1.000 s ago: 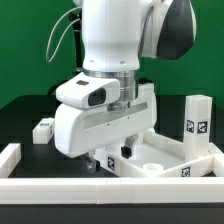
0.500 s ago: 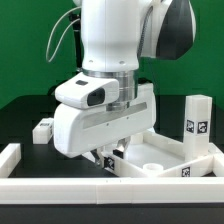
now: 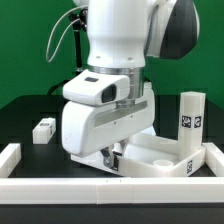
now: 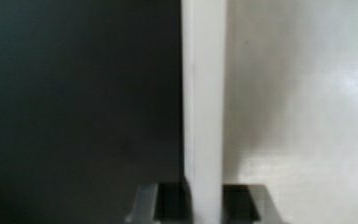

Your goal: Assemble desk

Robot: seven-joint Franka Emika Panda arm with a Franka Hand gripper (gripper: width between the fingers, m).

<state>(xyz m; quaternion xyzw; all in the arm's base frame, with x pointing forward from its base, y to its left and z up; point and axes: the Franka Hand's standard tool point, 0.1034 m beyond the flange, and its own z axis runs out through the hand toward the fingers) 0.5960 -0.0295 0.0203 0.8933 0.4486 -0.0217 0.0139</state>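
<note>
**Firmly clamped on the tabletop's rim**

Seen from the exterior view, the white arm (image 3: 125, 40) fills the middle of the picture and reaches straight down to the black table (image 3: 25, 110). Its gripper (image 3: 112, 156) sits low at the near wall of the tabletop (image 3: 150, 171), on the side toward the exterior view's left. The tabletop lies flat on the table, its raised walls up, and spreads from the gripper toward the exterior view's right. A round socket shows in its floor, and a black-and-white tag sits on its front wall.

One leg (image 3: 190, 105) stands upright at the exterior view's right, by the tabletop's far corner, with a tag facing the camera. Whether it stands in the tabletop or just behind it cannot be told. A second leg (image 3: 44, 129) lies on the table at the exterior view's left, well apart from the tabletop. A low white rail (image 3: 60, 188) runs along the front of the table.

From the wrist view, the rim (image 4: 204, 90) of the tabletop runs as a narrow white strip straight away from the camera. The two dark fingers (image 4: 160, 202) stand on either side of it, pressed against it, so the gripper is closed tight on this rim. Black table lies on one side of the rim and the pale floor (image 4: 309, 110) of the tabletop on the other.
</note>
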